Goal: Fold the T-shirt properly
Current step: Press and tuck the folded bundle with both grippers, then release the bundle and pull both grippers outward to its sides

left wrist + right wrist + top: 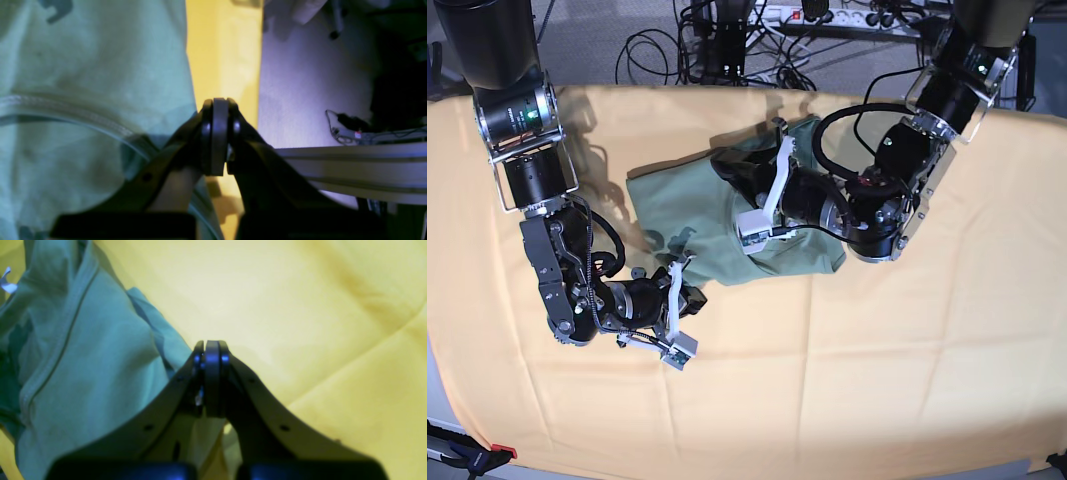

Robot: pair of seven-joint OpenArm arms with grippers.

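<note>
Large yellow-orange cloth [877, 380] covers the table; the crumpled sage-green cotton T-shirt [677, 215] lies bunched at its upper middle, long axis running left-right. Left gripper [727, 175] sits at the shirt's upper edge, nearer; right gripper [695, 296] at its lower hem. Both jaws closed, each apparently pinching an edge of the shirt

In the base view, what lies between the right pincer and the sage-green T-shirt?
Base view: nothing lies between the shut right pincer and the lower hem of the sage-green cotton T-shirt; there is no gap.
</note>
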